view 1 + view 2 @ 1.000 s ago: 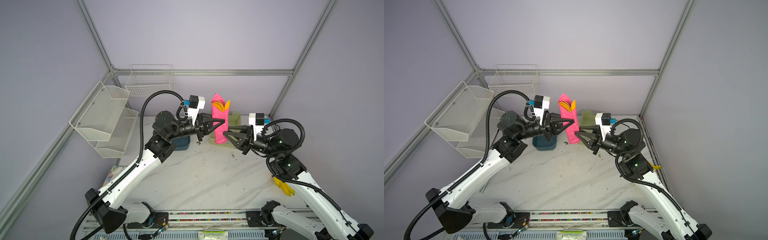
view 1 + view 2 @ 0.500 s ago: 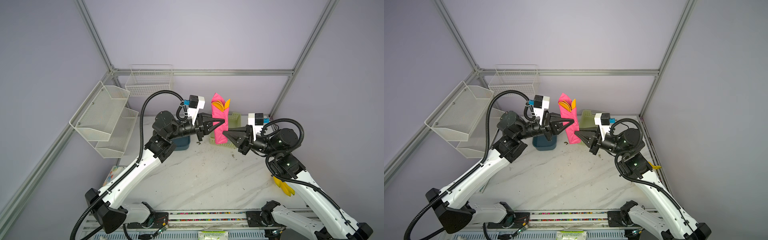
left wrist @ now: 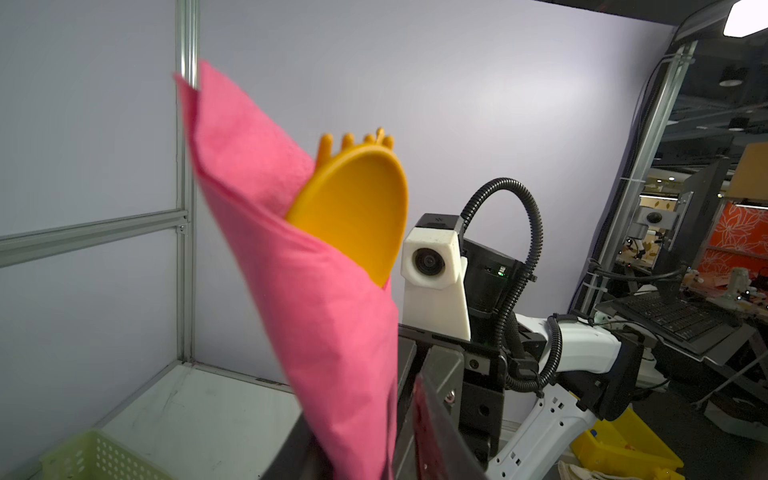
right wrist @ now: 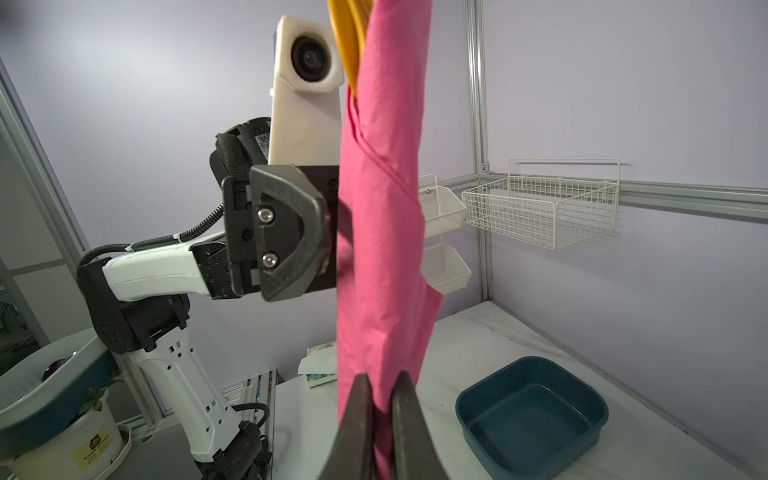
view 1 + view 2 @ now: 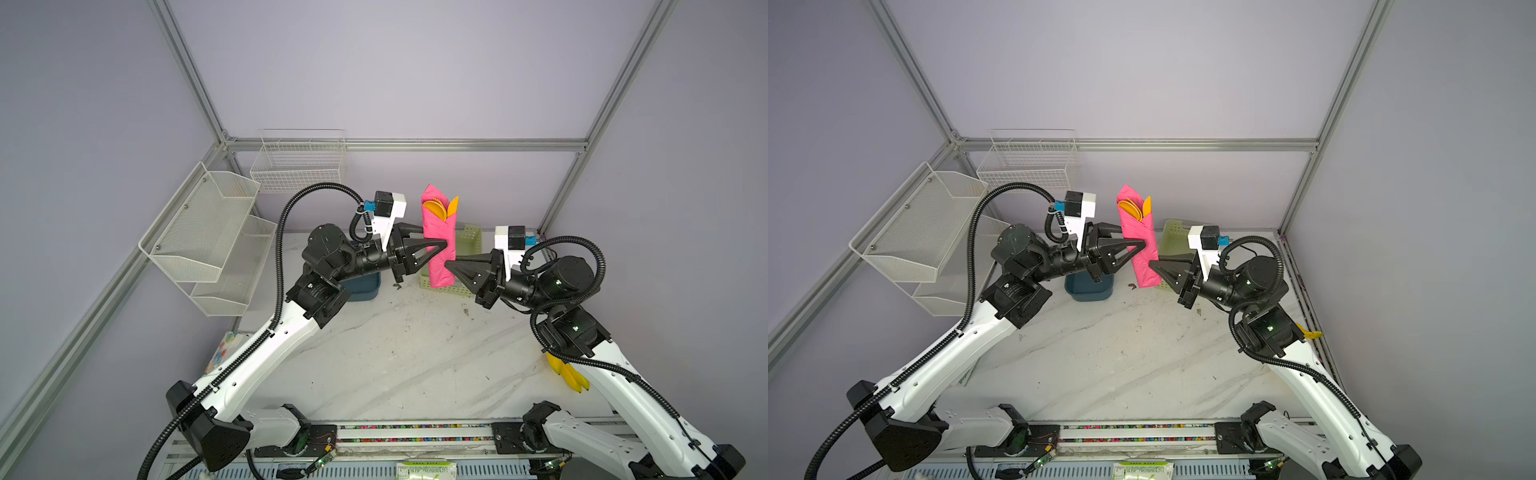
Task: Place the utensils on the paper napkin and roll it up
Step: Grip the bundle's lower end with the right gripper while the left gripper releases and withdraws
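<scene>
Both arms are raised off the marble table (image 5: 415, 357) and meet nose to nose over its far side. Between them the paper napkin (image 5: 434, 226), already a narrow pink roll, stands upright in the air.

The change is a handover. A second ago the right gripper (image 5: 449, 266) waited with its jaws apart beside the roll's lower part. Its jaws are now pressed together on that part, and the right wrist view shows the two fingers (image 4: 361, 419) pinching the paper, with most of the roll rising above them. The left gripper (image 5: 441, 248), which had been clamped on the roll just above the right jaws, has begun to let go. Its jaws now stand narrowly apart with the roll between them, and a sliver of gap shows beside one finger (image 3: 436, 415) in the left wrist view.

The weight therefore seems to be passing to the right arm alone. The wrapping looks done, so what remains is probably setting the bundle down.

The utensils (image 5: 437, 210) sit inside the roll, their orange heads poking out of the open end well above both pairs of jaws: the spoon (image 3: 353, 208) in front, with the fork tines (image 3: 353, 141) behind it. With only a low pinch, the top-heavy roll could lean or its outer flap could loosen.
</scene>
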Motion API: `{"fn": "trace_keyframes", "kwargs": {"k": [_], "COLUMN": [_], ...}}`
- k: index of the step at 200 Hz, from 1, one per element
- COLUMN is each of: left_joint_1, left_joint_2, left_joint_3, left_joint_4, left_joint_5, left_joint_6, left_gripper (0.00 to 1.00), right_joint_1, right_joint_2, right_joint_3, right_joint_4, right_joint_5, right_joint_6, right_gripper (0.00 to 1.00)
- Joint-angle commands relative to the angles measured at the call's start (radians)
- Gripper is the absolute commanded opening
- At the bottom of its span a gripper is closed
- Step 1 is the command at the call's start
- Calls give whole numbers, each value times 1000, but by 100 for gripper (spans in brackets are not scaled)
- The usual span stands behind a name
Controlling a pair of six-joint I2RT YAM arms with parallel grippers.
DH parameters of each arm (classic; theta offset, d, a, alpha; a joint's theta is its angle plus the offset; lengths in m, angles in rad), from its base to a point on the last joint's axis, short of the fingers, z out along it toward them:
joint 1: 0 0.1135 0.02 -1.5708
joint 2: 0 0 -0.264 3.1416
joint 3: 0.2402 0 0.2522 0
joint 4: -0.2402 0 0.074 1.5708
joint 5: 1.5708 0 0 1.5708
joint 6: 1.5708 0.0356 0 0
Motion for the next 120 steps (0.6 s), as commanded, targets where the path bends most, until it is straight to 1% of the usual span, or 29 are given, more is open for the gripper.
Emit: {"fn": "trace_keyframes", "kwargs": {"k": [1,74,120], "left_joint_1": [20,121,168], "left_joint_2": [-56,-194,-225], "left_joint_3": [-44,-163,-207], "left_joint_4": [-22,-95,-110], "left_joint_5": [-58,-191,-201], "left_joint_6": [29,21,-13], "left_gripper": [34,36,35], "right_joint_1": [-4,-5,-9], "right_joint_2": [0,61,164], "right_joint_3": [38,52,63], "right_joint_4": [1,-19,-26], "right_joint_5": [21,94,128], "right_joint_6": [-25,-36,-27], "right_gripper": [0,0,0]}}
